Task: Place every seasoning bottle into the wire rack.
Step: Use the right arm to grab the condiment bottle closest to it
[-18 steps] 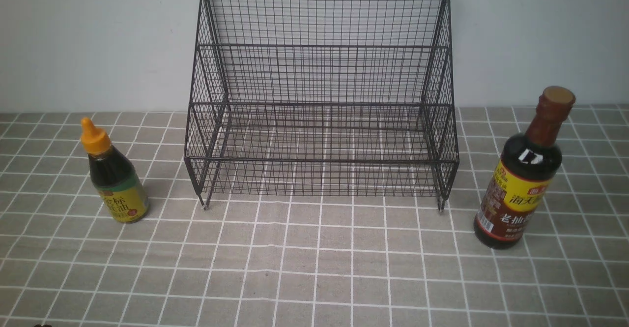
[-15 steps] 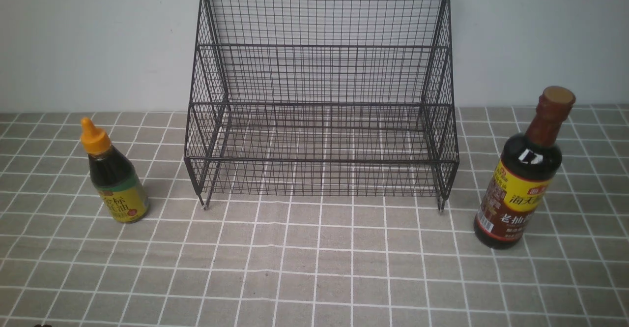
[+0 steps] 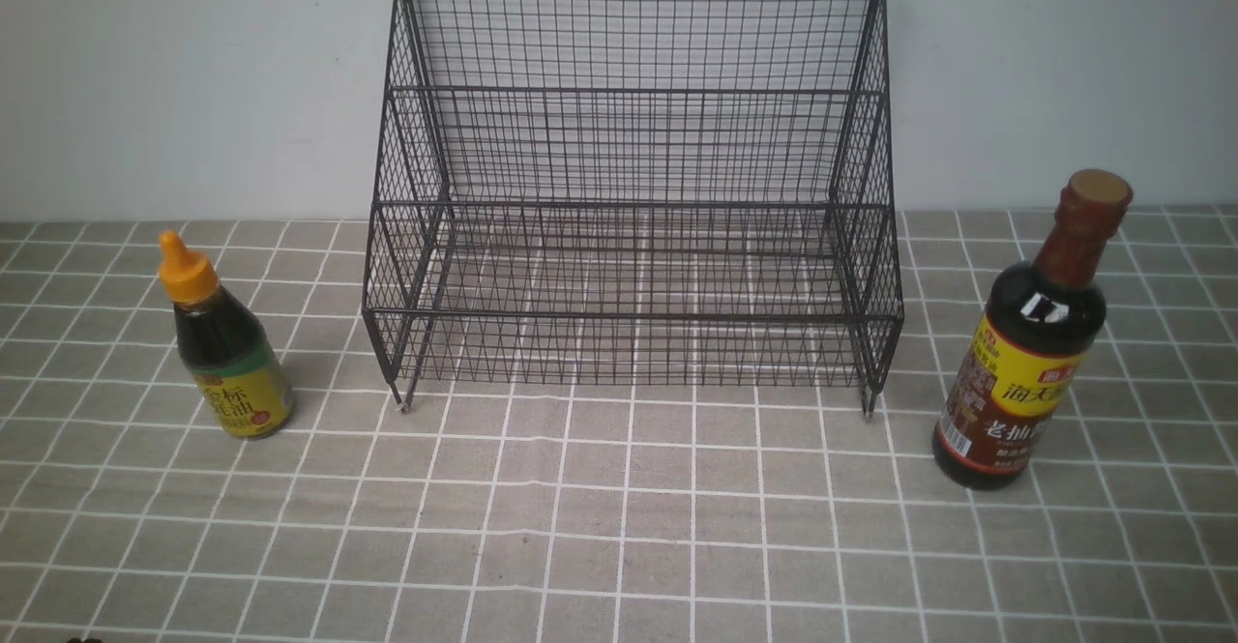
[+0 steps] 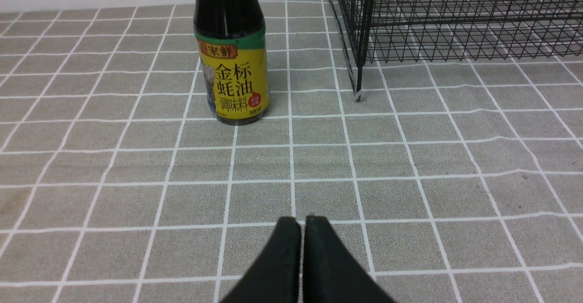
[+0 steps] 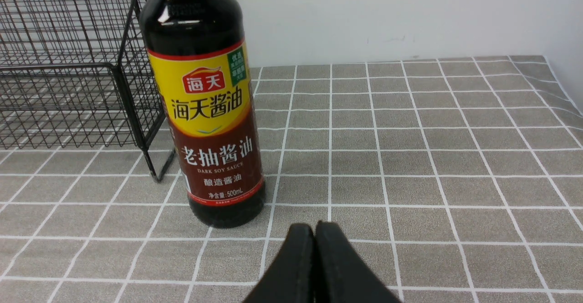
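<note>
A tabletop [image 3: 619, 527] covered by a grey cloth with a white grid pattern meets a plain pale wall [image 3: 193, 73]. At the back centre stands the wire rack [image 3: 629, 315]. It is black mesh in two stepped tiers, with its long side running left to right and its open front facing the camera.

Both bottles stand upright on the cloth outside the rack, caps pointing up. The short bottle [image 3: 227, 363] is left of the rack, near its front foot. It is squat and holds dark liquid, with an orange nozzle cap and a yellow-green label. The tall bottle [image 3: 1025, 372] is right of the rack, with a brown cap and a yellow and red label reading "Dark Soy Sauce".

The left pincer [image 4: 302, 223] and the right pincer [image 5: 314, 228] are each pressed together, pinching nothing, low over the cloth. Each one stops short of the bottle on its own side.
</note>
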Action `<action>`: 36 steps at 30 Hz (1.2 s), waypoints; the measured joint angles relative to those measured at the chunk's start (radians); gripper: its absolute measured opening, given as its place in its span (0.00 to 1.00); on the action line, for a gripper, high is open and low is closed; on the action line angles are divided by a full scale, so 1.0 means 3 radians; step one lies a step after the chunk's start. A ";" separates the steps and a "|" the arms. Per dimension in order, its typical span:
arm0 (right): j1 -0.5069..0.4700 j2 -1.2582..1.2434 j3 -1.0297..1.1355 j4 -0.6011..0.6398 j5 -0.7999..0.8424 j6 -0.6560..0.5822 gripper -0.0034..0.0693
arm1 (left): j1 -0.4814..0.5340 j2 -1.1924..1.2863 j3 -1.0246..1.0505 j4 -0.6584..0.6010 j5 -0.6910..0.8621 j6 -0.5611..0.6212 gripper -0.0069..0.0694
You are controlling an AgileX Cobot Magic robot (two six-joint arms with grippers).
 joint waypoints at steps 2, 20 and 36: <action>0.0000 0.0000 0.0000 0.0000 0.0000 0.0000 0.03 | 0.0000 0.0000 0.0000 0.0000 0.0000 0.0000 0.08; 0.0000 0.0000 0.0038 0.1791 -0.1502 0.0657 0.03 | 0.0000 0.0000 0.0000 0.0000 0.0000 0.0000 0.08; 0.0066 0.1295 -0.1774 0.0651 -0.0166 -0.0119 0.03 | 0.0000 0.0000 0.0000 0.0000 0.0000 0.0000 0.08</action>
